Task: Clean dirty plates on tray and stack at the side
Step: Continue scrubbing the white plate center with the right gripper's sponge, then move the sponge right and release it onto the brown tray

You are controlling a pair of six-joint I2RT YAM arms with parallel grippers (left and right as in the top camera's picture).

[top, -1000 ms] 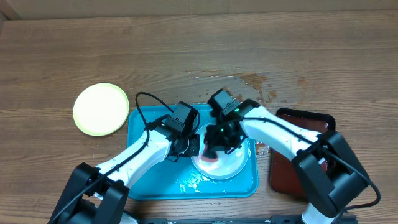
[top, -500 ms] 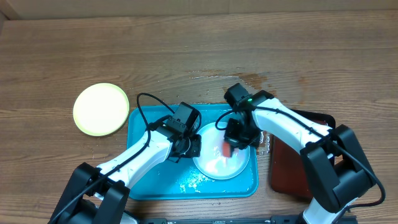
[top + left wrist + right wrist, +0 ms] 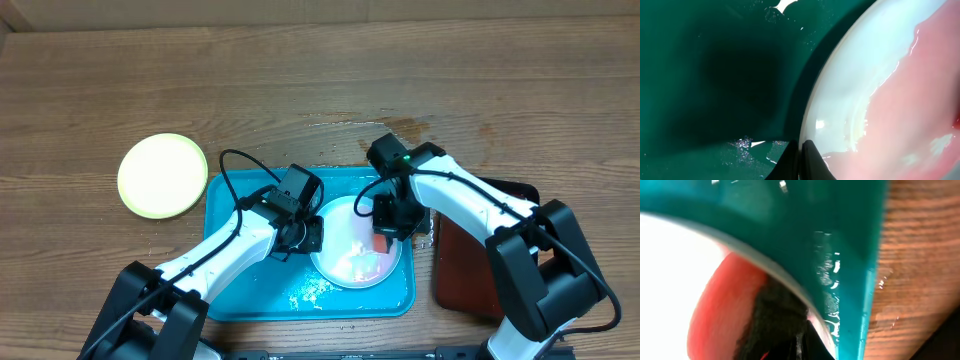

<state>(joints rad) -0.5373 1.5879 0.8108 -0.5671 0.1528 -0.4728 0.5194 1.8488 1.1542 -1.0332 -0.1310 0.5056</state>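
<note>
A white plate (image 3: 350, 255) with wet reddish smears lies on the turquoise tray (image 3: 255, 290). My left gripper (image 3: 312, 234) is shut on the plate's left rim; in the left wrist view the fingertips (image 3: 812, 157) pinch the rim of the plate (image 3: 880, 85) over the tray (image 3: 715, 75). My right gripper (image 3: 384, 236) is shut on a red and black sponge (image 3: 380, 243) pressed on the plate's right side. The right wrist view shows the sponge (image 3: 722, 315), the plate (image 3: 670, 255) and the tray wall (image 3: 850, 240). A yellow-green rimmed plate (image 3: 162, 176) lies on the table left of the tray.
A dark red tray (image 3: 470, 275) lies right of the turquoise tray, partly under my right arm. Spilled water (image 3: 400, 130) wets the wooden table behind the tray. Water drops lie on the tray floor (image 3: 310, 292).
My right gripper has dragged the sponge from the plate's left-middle across to its right side. My left gripper has kept its hold on the rim.
</note>
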